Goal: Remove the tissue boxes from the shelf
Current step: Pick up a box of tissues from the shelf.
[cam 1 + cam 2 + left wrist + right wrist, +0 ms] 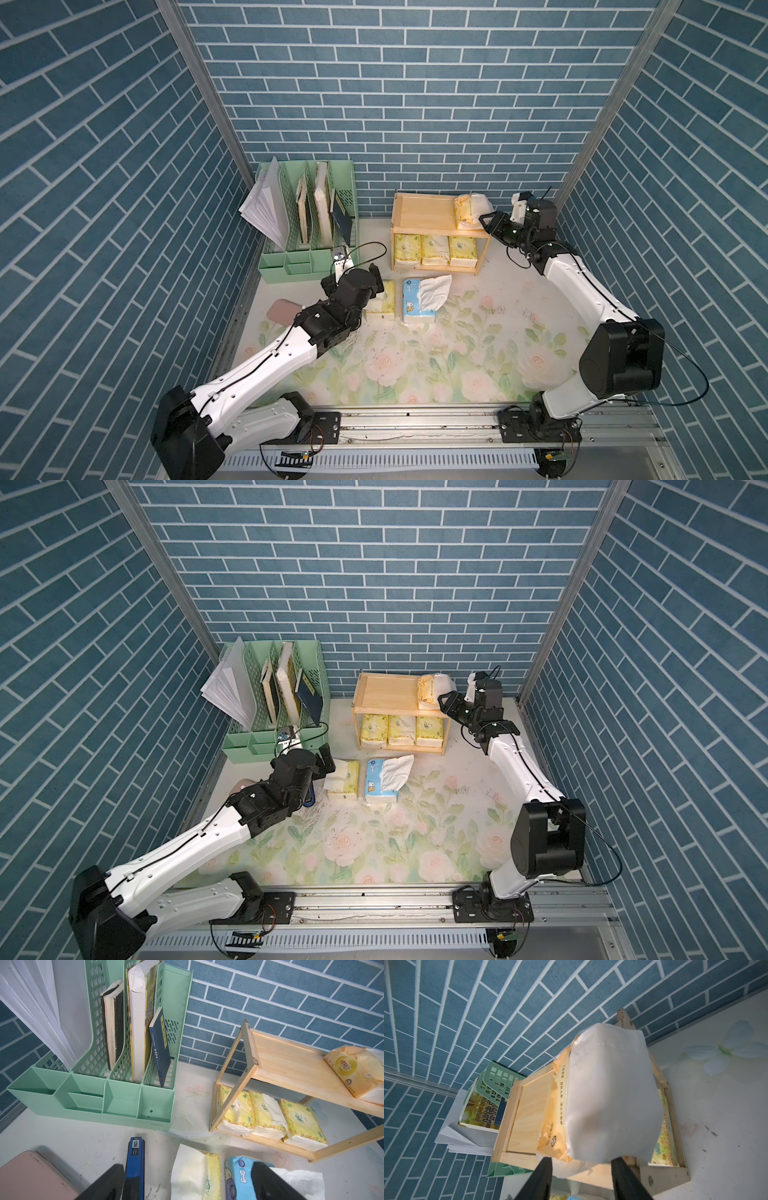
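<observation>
Two off, four left: a yellow-green soft tissue pack point(209, 1174) and a blue-and-white cartoon pack point(239, 1176) lie just ahead of the wide-open left gripper point(188, 1167), three yellow-green packs point(435, 250) sit below the right gripper point(582, 1160) on the light-wood two-tier shelf point(419, 212), that gripper's parted jaws straddling the top orange-yellow pack point(560, 1118), grip unclear.

Mint-green file organizer point(278, 268) holds books point(321, 199) and loose papers point(262, 208); blue stapler point(135, 1157) lies near a pink flat object point(31, 1176).

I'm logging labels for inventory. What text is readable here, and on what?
"HARVARD GROW", cut off: book cover.
"neo", "50": blue stapler.
"梦溪笔谈": dark blue book.
"心相印": orange tissue pack.
Yellow-green packs, organizer embossed brand: too blurred to read.
</observation>
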Robot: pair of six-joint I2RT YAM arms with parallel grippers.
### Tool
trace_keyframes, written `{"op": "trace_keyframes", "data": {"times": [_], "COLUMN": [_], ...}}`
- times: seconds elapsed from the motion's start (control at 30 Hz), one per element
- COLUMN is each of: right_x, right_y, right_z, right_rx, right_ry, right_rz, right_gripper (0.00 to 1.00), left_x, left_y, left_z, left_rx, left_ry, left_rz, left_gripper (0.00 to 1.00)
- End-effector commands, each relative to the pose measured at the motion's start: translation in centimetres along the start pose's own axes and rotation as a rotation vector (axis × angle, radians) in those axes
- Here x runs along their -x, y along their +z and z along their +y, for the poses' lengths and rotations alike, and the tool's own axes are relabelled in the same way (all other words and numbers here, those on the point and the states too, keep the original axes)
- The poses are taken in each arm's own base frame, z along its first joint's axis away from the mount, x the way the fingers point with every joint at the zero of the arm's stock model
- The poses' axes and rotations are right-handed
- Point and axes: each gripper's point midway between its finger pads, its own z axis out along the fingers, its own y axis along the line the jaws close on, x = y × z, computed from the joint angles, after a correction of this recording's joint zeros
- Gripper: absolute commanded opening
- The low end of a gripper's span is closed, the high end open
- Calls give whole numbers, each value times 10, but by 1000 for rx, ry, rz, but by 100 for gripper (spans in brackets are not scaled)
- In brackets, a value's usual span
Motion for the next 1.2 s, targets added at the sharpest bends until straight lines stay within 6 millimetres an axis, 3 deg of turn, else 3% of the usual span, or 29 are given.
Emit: {"op": "trace_keyframes", "data": {"times": [0.0, 0.43, 0.8, 0.97, 1.17], "right_x": [8, 4, -4, -6, -2], "right_y": [3, 22, 31, 34, 31], "right_z": [-1, -11, -12, -8, 8], "right_rx": [-42, -129, -144, -114, -54], "right_ry": [-5, -70, -99, -92, -76], "right_rz": [-23, 11, 54, 65, 68], "right_gripper": [50, 50, 39, 26, 0], "left_x": [-1, -2, -5, -5, -4], "left_y": [-2, 2, 6, 7, 7], "left_z": [11, 13, 16, 16, 20], "left_rx": [28, 35, 47, 50, 60], "left_ry": [14, 16, 22, 23, 23], "left_rz": [-8, -5, 3, 5, 3], "left_gripper": [100, 100, 100, 100, 100]}}
